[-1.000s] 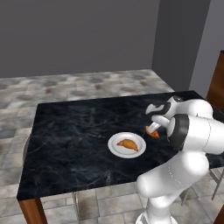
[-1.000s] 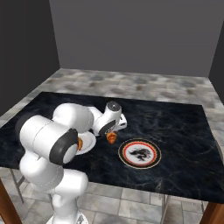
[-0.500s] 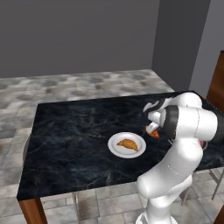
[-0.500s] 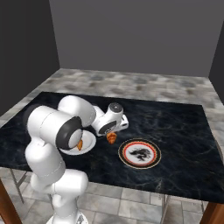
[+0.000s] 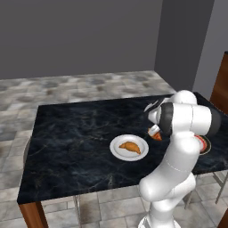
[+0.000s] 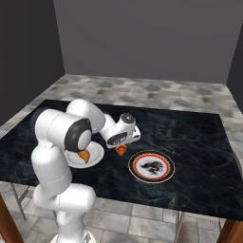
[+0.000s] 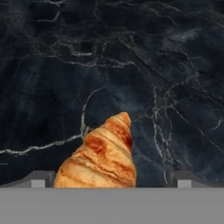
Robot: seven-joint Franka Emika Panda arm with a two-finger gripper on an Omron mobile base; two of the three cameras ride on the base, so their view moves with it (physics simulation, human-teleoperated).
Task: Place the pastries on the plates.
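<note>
Between the claw's (image 7: pixel 111 181) wide-spread tips sits a croissant (image 7: pixel 101 157).

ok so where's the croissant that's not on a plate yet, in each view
Left base view: second croissant, right of centre, under the gripper, beside the white plate.
Right base view, centre, between white plate and patterned plate.
Hand view, bottom centre, between the fingertips.
Shared landmark: white plate.
</note>
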